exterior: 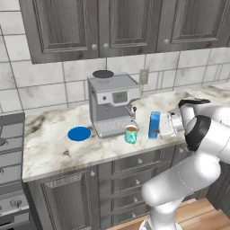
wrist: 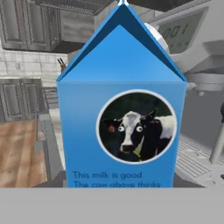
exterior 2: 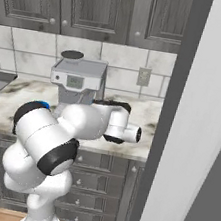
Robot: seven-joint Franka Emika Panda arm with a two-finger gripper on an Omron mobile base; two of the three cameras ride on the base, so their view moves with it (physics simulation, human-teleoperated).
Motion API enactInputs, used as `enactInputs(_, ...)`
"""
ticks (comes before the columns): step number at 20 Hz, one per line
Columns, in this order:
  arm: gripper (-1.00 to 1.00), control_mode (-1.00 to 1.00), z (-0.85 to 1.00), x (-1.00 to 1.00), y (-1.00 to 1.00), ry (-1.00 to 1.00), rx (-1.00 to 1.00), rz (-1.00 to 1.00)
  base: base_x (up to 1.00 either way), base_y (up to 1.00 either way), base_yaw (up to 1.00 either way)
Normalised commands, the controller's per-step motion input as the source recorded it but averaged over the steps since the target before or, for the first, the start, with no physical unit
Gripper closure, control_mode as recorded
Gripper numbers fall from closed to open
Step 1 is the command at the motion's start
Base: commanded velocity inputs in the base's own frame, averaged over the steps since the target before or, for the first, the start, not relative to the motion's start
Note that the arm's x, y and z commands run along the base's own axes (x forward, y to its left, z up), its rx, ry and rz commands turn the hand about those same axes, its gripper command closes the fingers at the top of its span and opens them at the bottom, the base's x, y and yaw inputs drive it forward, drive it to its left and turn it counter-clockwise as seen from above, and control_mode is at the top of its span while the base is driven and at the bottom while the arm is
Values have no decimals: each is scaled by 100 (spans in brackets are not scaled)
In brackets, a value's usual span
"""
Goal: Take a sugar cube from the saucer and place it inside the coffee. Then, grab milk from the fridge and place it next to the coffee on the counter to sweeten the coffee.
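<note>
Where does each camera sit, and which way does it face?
Left base view: behind the arm's left, looking down at the counter; coffee machine, saucer, mug, milk carton at the tool; arm lower right.
Right base view: behind its right, facing the same counter; arm lower left, fridge door at right.
Hand view: on the hand, close on the milk carton.
Shared: both base views show the coffee machine; left base and hand views, the carton.

The milk [wrist: 120, 109] is showing smooth matt blue card; the counter [exterior: 54, 143] is looking like polished veined marble; the espresso machine [exterior: 112, 105] is looking like brushed grey metal.
</note>
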Motion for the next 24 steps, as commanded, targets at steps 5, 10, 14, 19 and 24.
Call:
enactInputs(5, 100, -100, -14, 37, 5, 0, 0, 0, 0, 0, 0)
enactInputs(10, 100, -100, -11, 37, 0, 0, 0, 0, 0, 0, 0)
enactInputs(14, -100, -100, -13, 11, 0, 0, -1, 1, 0, 0, 0)
enactInputs(19, -100, -100, -1, 0, 0, -4, -1, 0, 0, 0, 0)
enactInputs(24, -100, -100, 2, 0, 0, -7, 0, 0, 0, 0, 0)
